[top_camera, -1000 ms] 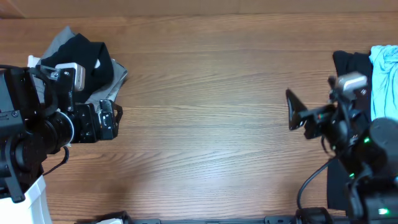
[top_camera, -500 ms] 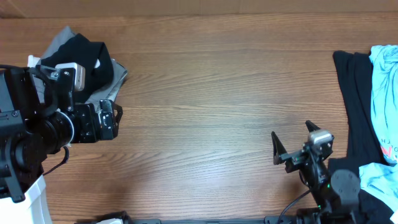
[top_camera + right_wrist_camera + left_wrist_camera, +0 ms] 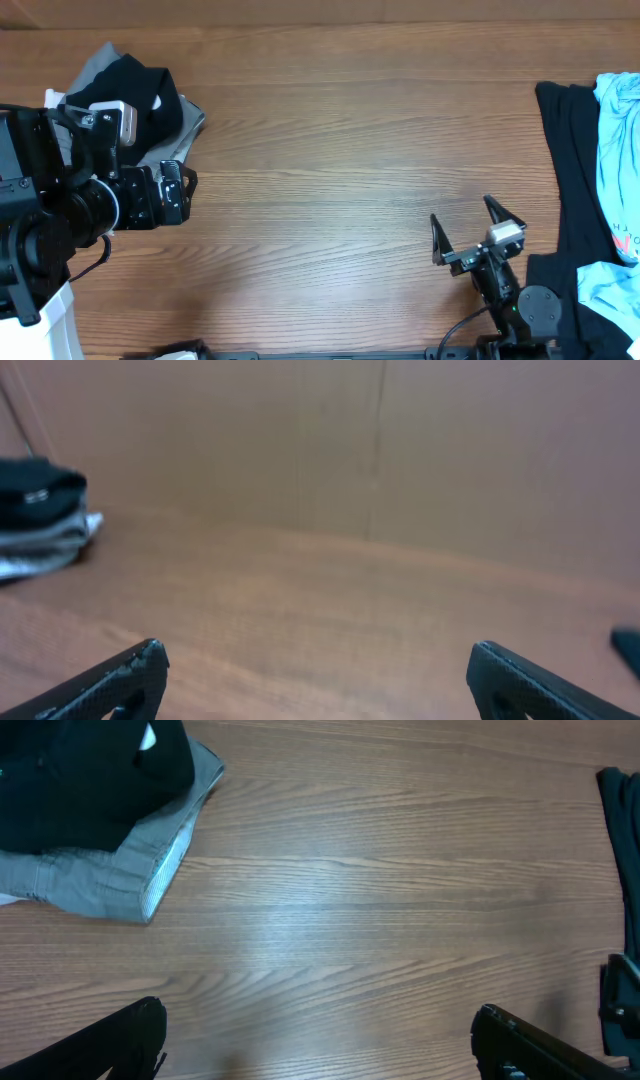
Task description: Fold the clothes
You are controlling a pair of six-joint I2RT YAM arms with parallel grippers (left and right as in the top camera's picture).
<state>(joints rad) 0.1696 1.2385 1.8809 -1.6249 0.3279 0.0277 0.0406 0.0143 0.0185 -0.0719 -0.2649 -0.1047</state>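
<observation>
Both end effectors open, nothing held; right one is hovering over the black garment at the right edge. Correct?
Not quite. The left end effector and right end effector are open and empty, but the right one is over bare table, just left of the black garment at the right edge, not above it. The overhead view shows the gap.

Brown wood-grain desk (image 3: 330,150). Far left corner: folded stack of black and grey fabric garments (image 3: 140,95). Right edge: black fabric garment (image 3: 570,150) laid out, partly out of view.
</observation>
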